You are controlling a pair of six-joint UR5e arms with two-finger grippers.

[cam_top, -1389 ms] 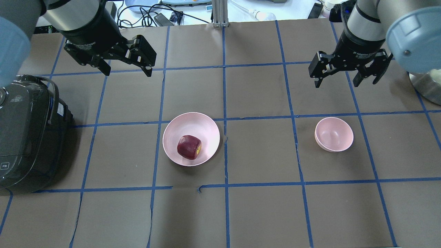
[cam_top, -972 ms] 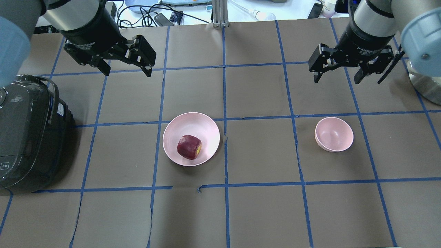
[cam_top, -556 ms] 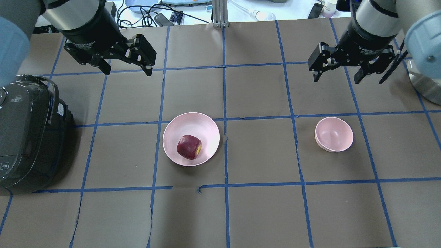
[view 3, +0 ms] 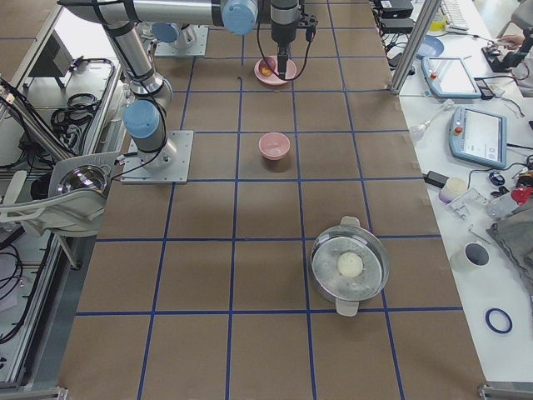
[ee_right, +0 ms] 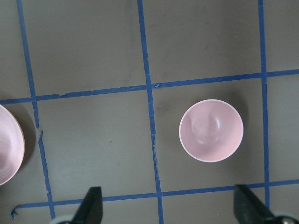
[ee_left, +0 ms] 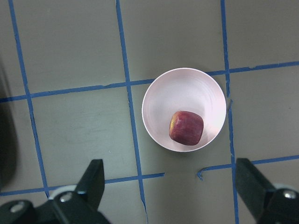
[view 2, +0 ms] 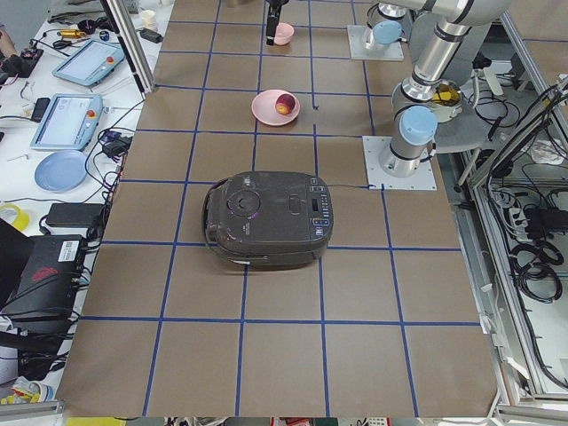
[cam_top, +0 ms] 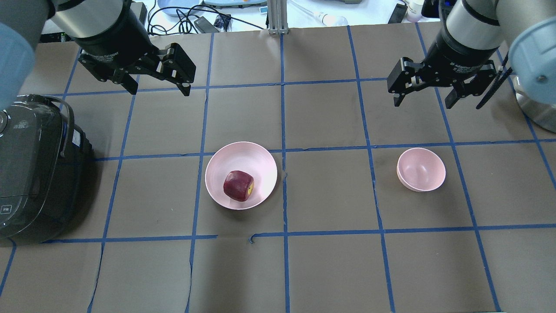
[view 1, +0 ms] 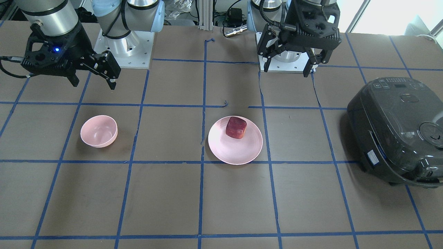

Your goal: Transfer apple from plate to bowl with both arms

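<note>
Apple sits on plate, bowl well apart; left tool and right tool spread wide

One apple, plate (and bowl)

A dark grey rice cooker sits at my left end of the brown paper-covered table, lid shut and control panel facing up. Blue tape splits the paper into squares, with a gap in 1 line near the middle. At my right end I see a steel pot with 2 handles and a pale round thing at its centre. Past the far edge stands an aluminium post beside black cables. The side bench holds a tablet-like pendant, a 2nd one and a blue dish.
</note>
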